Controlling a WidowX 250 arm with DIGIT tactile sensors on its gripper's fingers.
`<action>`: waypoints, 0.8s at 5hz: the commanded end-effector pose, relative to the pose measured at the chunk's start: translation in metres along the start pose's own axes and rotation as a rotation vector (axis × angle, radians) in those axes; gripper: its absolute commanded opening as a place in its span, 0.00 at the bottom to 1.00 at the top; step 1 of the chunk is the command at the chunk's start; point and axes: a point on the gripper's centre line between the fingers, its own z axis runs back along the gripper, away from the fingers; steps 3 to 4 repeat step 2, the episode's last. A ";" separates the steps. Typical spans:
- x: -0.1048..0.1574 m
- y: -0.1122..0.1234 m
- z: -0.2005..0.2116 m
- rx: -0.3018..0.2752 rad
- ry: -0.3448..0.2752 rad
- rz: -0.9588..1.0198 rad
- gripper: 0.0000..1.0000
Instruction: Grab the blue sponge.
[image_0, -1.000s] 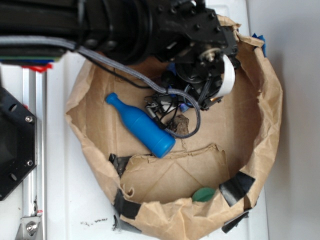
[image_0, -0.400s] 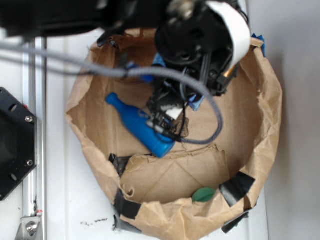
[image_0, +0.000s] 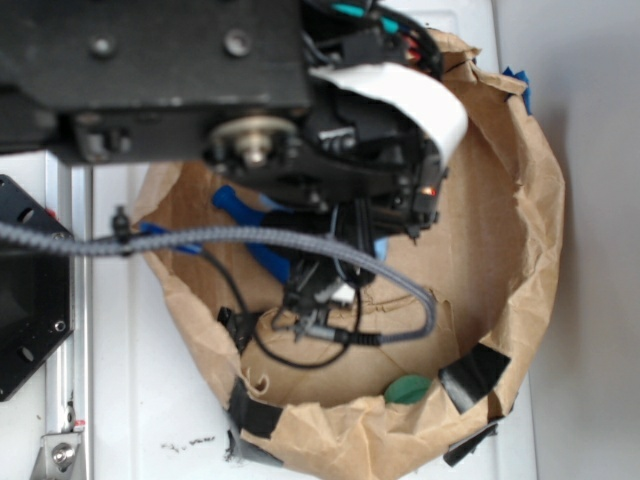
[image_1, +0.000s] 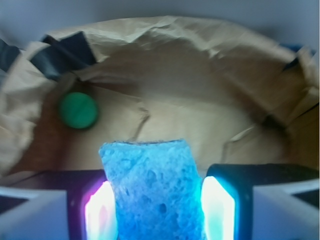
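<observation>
Wrist view: the sponge stands between the two lit fingers of the gripper, its speckled, porous face toward the camera and its top edge rising above the pads. The fingers sit about half open, pressed against the sponge's left and right sides, so the hold appears made. Beyond it lies the crumpled floor of the paper bag, with a green cap far left and black tape on the bag's far-left wall.

Exterior view: the arm covers most of the bag; only a sliver of light blue by the gripper may be the sponge. Part of the blue bottle shows left of the gripper, close to it, and a grey cable crosses in front.

Handling, as judged: the sponge looks light, soft and compressible, rough enough not to slip. A grip across its narrow width, at mid-body, suits it; squeezing hard would only deform it, and it is not fragile.
</observation>
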 end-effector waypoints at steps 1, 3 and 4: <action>0.009 -0.002 0.009 -0.033 0.031 0.138 0.00; 0.004 -0.003 0.007 -0.037 0.045 0.151 0.00; 0.004 -0.003 0.007 -0.037 0.045 0.151 0.00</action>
